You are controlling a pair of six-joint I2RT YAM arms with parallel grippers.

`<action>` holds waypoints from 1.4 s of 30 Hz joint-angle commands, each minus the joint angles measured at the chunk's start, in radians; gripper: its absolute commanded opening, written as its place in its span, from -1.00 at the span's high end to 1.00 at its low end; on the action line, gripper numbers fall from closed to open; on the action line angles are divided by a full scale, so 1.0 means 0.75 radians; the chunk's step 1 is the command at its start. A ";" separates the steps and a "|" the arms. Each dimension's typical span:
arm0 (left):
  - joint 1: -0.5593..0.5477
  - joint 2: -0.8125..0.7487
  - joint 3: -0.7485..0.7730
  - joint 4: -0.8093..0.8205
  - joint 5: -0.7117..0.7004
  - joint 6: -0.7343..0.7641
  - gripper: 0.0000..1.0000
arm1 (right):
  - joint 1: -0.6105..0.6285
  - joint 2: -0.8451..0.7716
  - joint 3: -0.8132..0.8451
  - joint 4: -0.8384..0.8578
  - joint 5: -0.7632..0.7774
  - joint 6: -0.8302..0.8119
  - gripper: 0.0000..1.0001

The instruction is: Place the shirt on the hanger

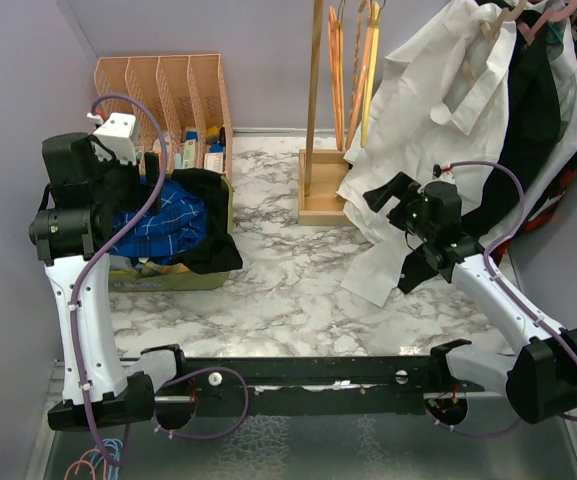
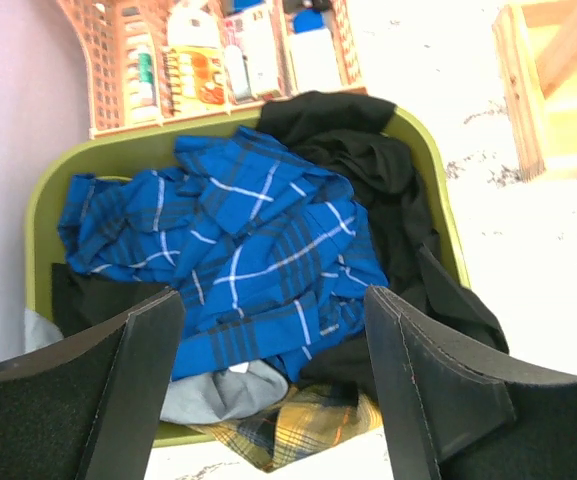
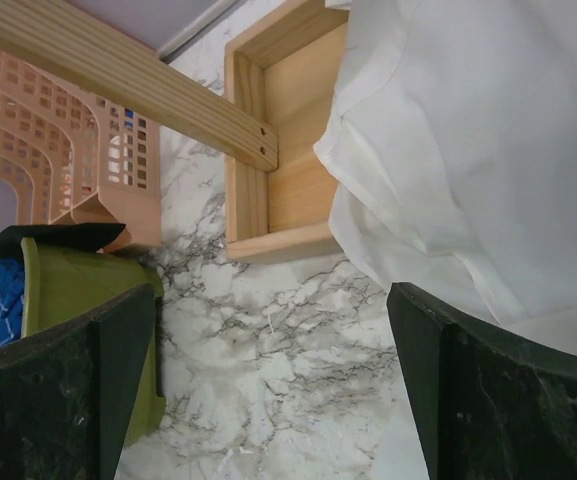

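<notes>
The blue plaid shirt lies crumpled on top of a pile of clothes in a green basket at the left of the table; it also shows in the top view. My left gripper is open and empty, held above the shirt's near edge without touching it. A thin yellow hanger hangs on the wooden rack at the back, beside orange hangers. My right gripper is open and empty above the marble table, in front of the hanging white shirt. In the top view the right gripper overlaps that white shirt.
The basket also holds a black garment, a grey one and a yellow plaid one. A peach file organizer stands behind the basket. The rack's wooden base is at back centre. Dark and red clothes hang at the right.
</notes>
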 commanded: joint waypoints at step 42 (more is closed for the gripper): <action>-0.182 0.613 -0.225 0.070 0.105 0.429 -0.16 | 0.010 -0.078 -0.065 0.209 -0.468 -0.196 -0.99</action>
